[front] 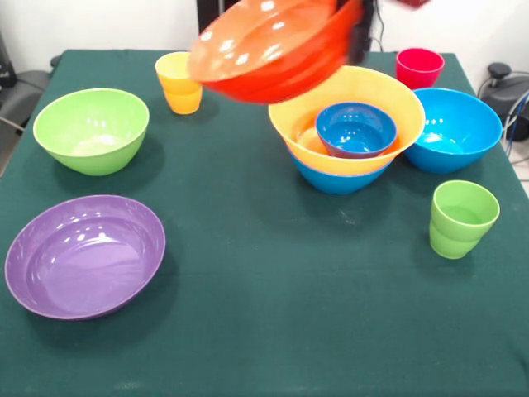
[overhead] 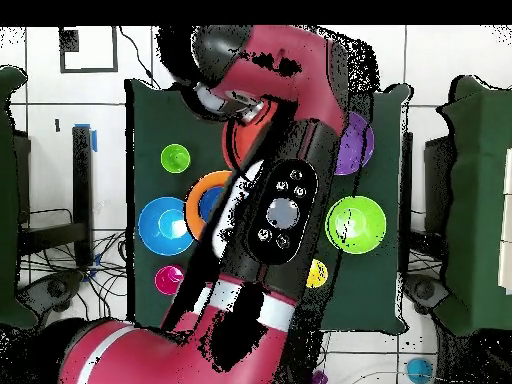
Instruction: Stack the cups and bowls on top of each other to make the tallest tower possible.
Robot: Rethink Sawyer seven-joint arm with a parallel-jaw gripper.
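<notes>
My gripper [front: 354, 35] is shut on the rim of the orange-red bowl [front: 269, 51] and holds it tilted in the air, above and left of the tower. The tower is a blue bowl [front: 339, 179] with the large yellow-orange bowl [front: 364, 84] in it and the small blue bowl [front: 355, 128] inside that. Another blue bowl [front: 456, 128] touches its right side. The lime green bowl [front: 91, 130] and purple bowl [front: 84, 255] stand at the left. The yellow cup [front: 179, 83], red-pink cup [front: 419, 67] and light green cup [front: 462, 218] stand apart. In the overhead view the arm hides most of the orange-red bowl [overhead: 243, 142].
The dark green cloth [front: 264, 314] covers the table. Chairs and cables stand past its side edges. In the overhead view the arm [overhead: 280, 215] lies across the table's middle.
</notes>
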